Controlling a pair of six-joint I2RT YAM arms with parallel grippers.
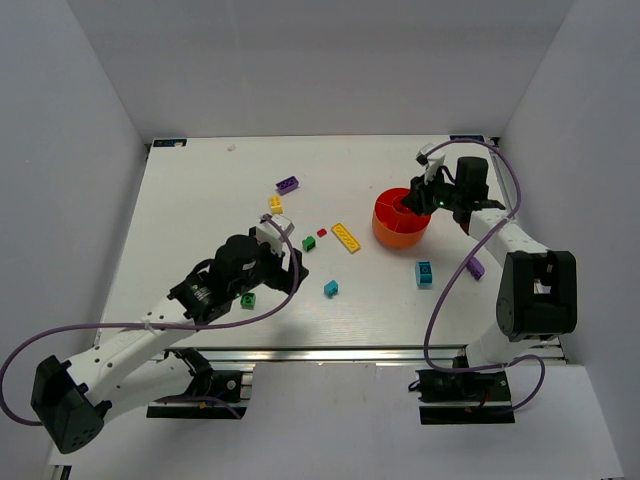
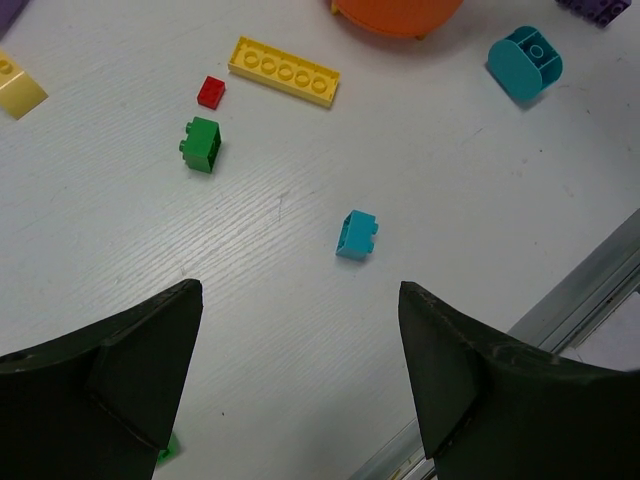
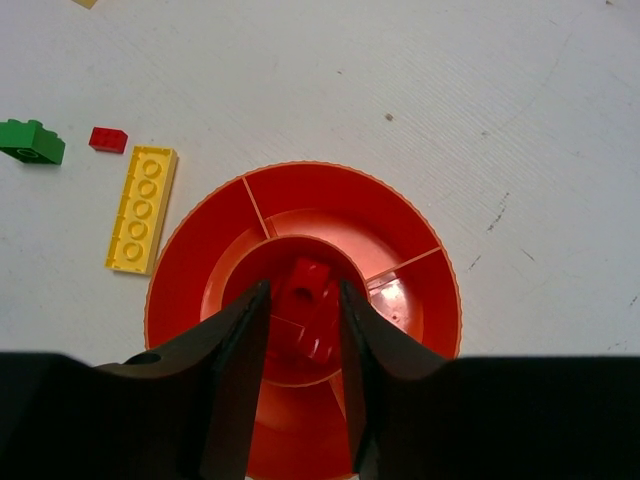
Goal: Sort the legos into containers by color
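Right gripper (image 3: 303,292) was recorded part-open, nothing held; red bricks (image 3: 306,280), clear of the fingers, lay in the bowl (image 3: 400,215) beneath.

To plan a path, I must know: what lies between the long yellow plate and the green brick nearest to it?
A small red brick lies between the green brick and the yellow plate, near the plate's end; all three views show it.
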